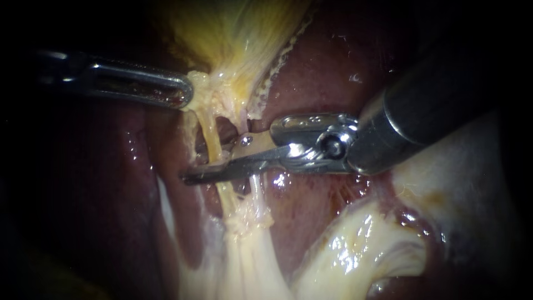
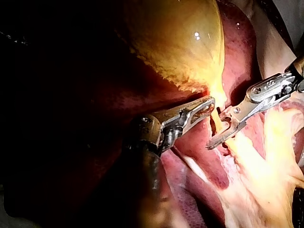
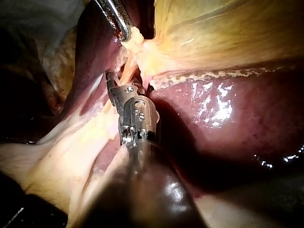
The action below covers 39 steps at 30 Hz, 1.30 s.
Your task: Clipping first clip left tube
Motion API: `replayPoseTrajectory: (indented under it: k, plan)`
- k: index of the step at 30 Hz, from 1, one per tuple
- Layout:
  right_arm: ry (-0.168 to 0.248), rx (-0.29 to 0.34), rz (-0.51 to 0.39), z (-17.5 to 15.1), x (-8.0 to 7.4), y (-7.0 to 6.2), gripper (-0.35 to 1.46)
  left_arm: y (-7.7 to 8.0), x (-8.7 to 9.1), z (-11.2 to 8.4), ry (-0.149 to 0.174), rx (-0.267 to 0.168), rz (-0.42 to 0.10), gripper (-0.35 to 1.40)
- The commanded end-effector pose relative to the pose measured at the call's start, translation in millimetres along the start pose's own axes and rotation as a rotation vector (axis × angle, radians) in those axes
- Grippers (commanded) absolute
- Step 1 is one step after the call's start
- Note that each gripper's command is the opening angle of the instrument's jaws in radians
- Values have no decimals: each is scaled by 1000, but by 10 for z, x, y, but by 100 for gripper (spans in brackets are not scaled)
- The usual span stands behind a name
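Note:
The yellow gallbladder (image 1: 239, 33) narrows to a neck, and my left instrument (image 1: 186, 94) is shut on the tissue there, holding it up. Two pale tubes run down from the neck: the left tube (image 1: 210, 139) and the right tube (image 1: 256, 191). My right instrument (image 1: 214, 164) comes in from the right. Its jaws are open and reach across the tubes, the long dark lower jaw passing the left tube. I see no clip on either tube. The left wrist view shows the right instrument (image 2: 216, 130) straddling a tube just beside my left instrument (image 2: 209, 104).
Dark red liver (image 1: 322, 72) lies behind and on both sides of the tubes. A glistening pale fatty fold (image 1: 355, 250) sits below my right instrument's shaft. The tubes merge into whitish tissue (image 1: 244, 261) lower down.

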Motion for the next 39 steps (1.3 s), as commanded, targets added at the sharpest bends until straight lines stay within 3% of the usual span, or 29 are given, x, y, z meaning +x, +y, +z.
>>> replayPoseTrajectory:
  k: [1,6,10,16,24,32,39]
  plan:
    - [0,0,-1,0,0,0,2,0,0,0,0,0,0,-35]
    - [3,2,-5,-1,2,1,48,0,0,0,0,0,0,-35]
    - [34,19,-43,-7,1,0,50,0,0,-1,0,1,0,-35]
    - [49,34,-54,-24,0,-2,50,0,1,-1,0,1,1,-35]
    - [49,193,-100,-43,-15,-11,50,0,1,-2,1,2,1,-35]
    - [63,319,-64,-38,-25,-19,50,0,1,-2,1,2,1,-35]
    - [110,521,-45,-25,-39,-19,50,0,1,-2,1,2,1,-35]
